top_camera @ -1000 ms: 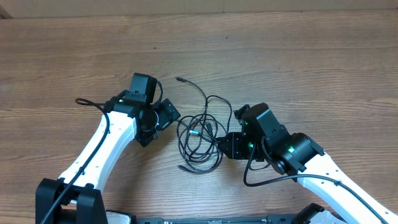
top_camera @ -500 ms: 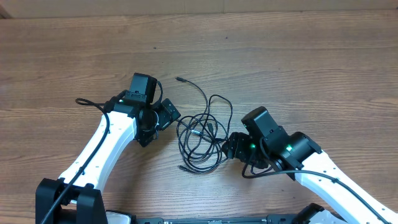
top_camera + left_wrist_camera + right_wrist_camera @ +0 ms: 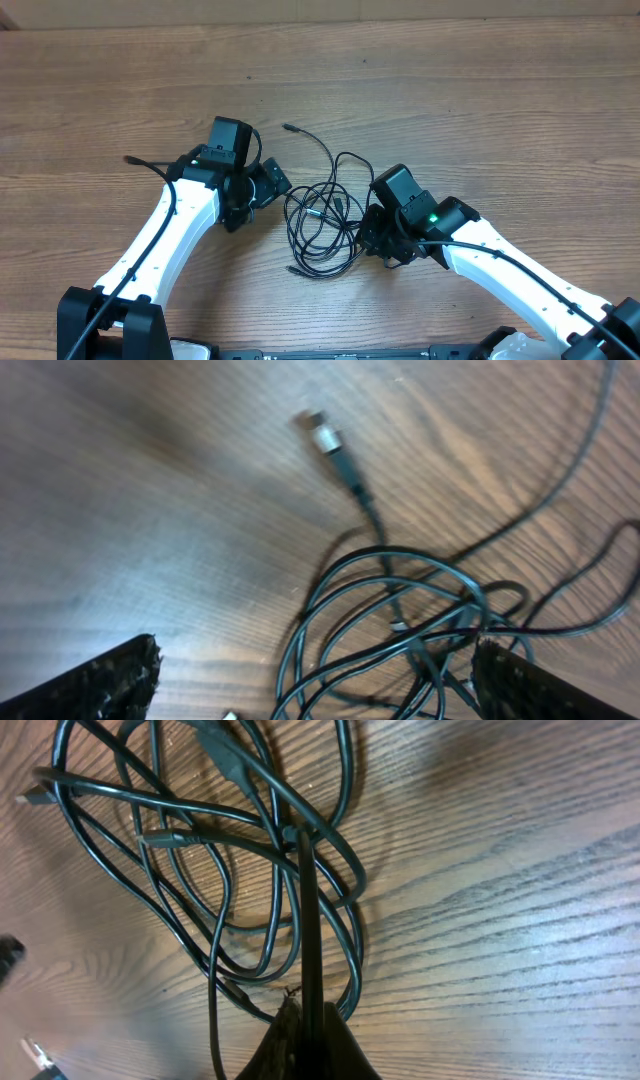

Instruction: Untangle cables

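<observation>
The cables (image 3: 322, 228) lie in a tangle of thin black loops at the table's middle, with one loose end and its plug (image 3: 288, 127) trailing up and left. My right gripper (image 3: 366, 236) sits at the tangle's right edge. In the right wrist view my right gripper (image 3: 310, 1032) is shut on one cable strand (image 3: 306, 910) that runs straight from the jaws to the crossing of loops. My left gripper (image 3: 264, 186) hovers just left of the tangle. It stands open (image 3: 320, 690) in the left wrist view, with loops (image 3: 400, 610) lying between its fingers and a silver-tipped plug (image 3: 328, 440) beyond.
The wooden table (image 3: 500, 110) stretches bare behind and to the right of the arms. A thicker black arm cable (image 3: 140, 163) juts out left of the left arm. Another small plug tip (image 3: 293, 270) lies at the tangle's lower left.
My right arm came down at the tangle's right edge and its jaws closed on a strand. The left arm and the loops stayed where they were.
</observation>
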Motion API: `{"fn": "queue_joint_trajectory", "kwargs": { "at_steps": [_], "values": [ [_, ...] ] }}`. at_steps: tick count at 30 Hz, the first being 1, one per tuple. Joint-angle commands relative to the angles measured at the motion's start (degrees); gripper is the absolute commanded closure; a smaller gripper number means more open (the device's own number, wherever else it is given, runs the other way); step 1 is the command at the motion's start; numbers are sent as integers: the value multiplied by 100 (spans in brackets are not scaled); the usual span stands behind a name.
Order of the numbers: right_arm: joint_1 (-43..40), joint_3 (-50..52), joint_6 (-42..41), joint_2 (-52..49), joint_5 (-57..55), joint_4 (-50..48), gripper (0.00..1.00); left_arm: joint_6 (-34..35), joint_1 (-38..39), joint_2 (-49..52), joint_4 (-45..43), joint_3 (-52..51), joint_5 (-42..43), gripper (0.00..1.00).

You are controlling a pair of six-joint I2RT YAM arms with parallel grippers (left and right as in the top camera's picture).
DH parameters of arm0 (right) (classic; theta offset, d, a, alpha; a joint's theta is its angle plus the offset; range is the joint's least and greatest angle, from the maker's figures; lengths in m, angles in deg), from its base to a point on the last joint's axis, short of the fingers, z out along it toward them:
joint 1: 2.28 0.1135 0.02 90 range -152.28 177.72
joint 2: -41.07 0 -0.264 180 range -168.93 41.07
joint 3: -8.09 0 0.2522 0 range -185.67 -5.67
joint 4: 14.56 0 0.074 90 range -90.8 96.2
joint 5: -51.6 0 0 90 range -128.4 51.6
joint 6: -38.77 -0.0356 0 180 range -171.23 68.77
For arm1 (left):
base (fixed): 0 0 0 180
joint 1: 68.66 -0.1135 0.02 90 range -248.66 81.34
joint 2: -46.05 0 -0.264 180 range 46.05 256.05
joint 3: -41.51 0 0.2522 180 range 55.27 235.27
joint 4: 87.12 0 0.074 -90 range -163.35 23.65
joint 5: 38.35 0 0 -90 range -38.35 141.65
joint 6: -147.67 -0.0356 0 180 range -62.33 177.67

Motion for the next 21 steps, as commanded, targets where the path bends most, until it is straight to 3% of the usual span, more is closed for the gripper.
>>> {"fn": "queue_joint_trajectory", "kwargs": {
  "at_steps": [1,10,12,15,17,21],
  "values": [
    [20,-160,588,378,46,-26,96,-1499,-74,-264,-46,431,887,4],
    [9,-275,1268,1873,-400,-232,96,-3348,319,-1279,750,748,1384,10],
    [9,-275,1357,2050,-479,-282,96,-4116,702,-1506,901,743,1799,12],
    [9,-275,1379,2188,-476,-321,96,-4769,1799,-1810,955,737,1687,16],
    [9,-275,1443,2227,-472,-271,96,-4544,2319,-1985,1073,737,977,16],
    [9,-275,1528,2282,-479,-214,96,-3364,2949,-2476,1685,737,-964,9]
  ]
}}
